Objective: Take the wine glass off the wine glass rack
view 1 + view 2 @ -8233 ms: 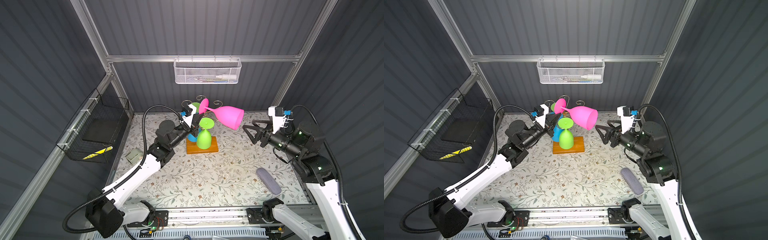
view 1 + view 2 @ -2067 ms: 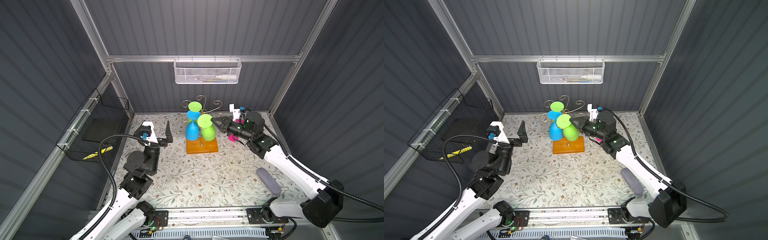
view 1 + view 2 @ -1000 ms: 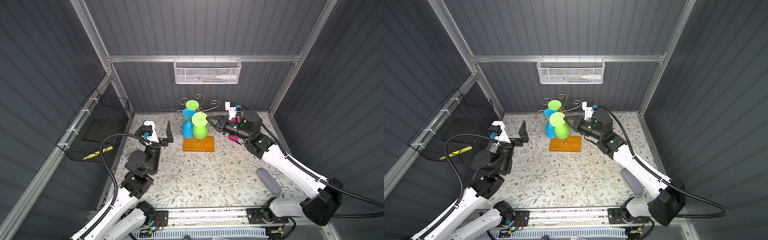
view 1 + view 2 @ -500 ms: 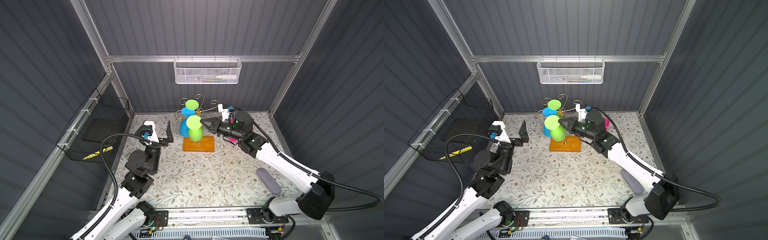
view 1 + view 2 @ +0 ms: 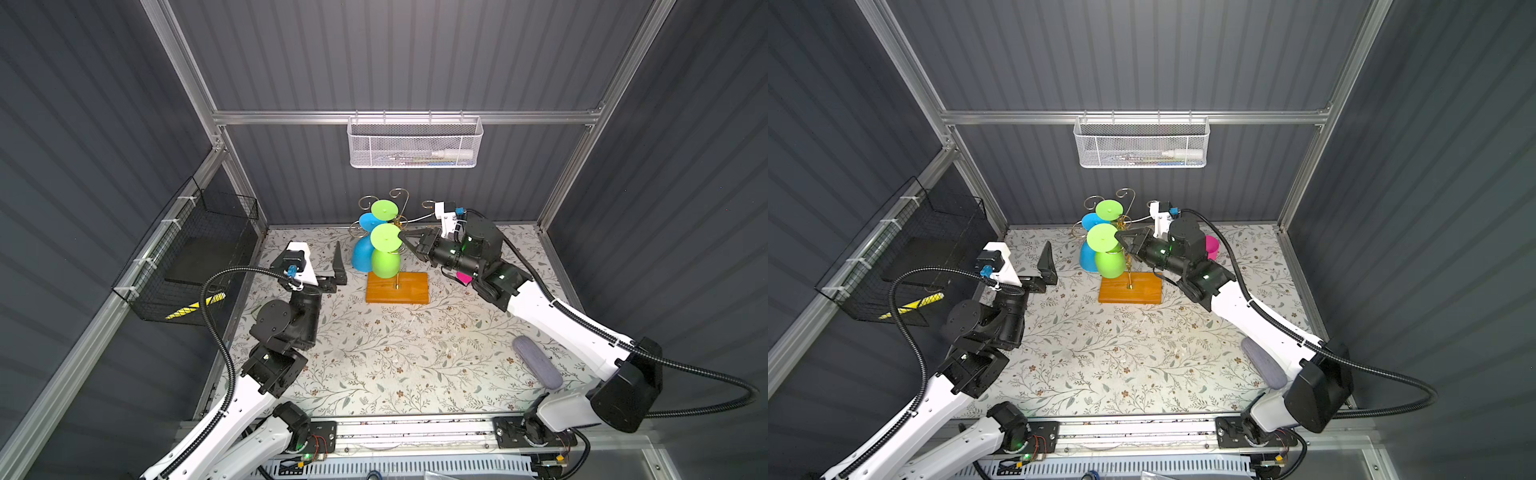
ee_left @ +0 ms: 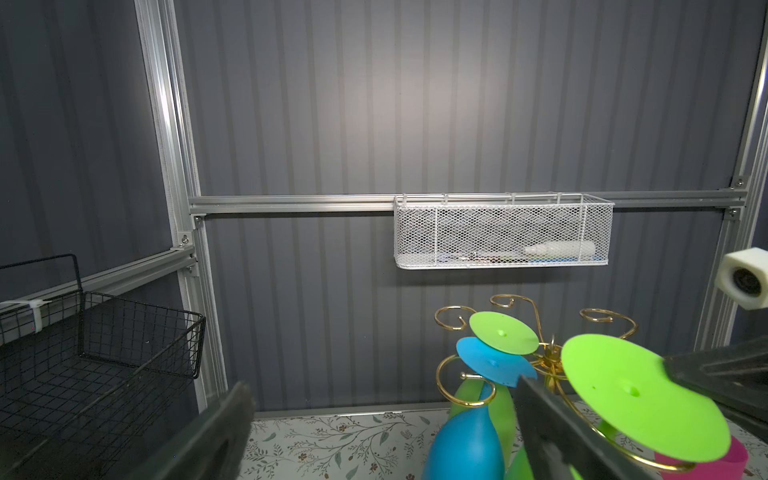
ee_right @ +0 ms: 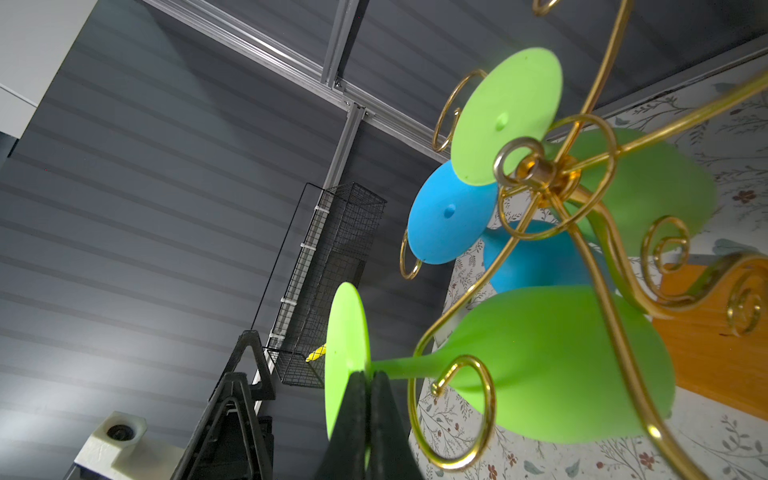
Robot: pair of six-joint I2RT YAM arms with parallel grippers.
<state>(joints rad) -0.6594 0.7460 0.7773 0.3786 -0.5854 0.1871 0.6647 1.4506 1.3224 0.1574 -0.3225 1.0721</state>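
Lime-green and hung bowl-down from a front scroll arm: found the wine glass [image 5: 385, 262] so in both top views, on the wine glass rack [image 5: 397, 287] near the middle of the table's [image 5: 395, 357] back edge. Found the right gripper [image 5: 401, 238] pinched shut on the rim of its foot, reaching in from the right. Saw the left gripper [image 5: 320, 268] spread wide, holding nothing, well apart from the rack toward the left edge. Noted a blue glass [image 5: 362, 257] and a second green glass [image 5: 383, 210] on the rack, and a pink glass [image 5: 1212, 247] on the table behind the right arm. Spotted a white mesh basket [image 5: 399, 145] on the back wall with a white tube lying inside, and a black wire basket [image 5: 232, 216] on the left wall holding a dark flat slab.

From the left wrist: looked between two parted fingers [image 6: 232, 415] at the rack, with the dark right gripper touching the green foot.

From the right wrist: saw closed jaws clamped at the foot, with the stem resting in a gold loop and the bowl just beside the wooden base.
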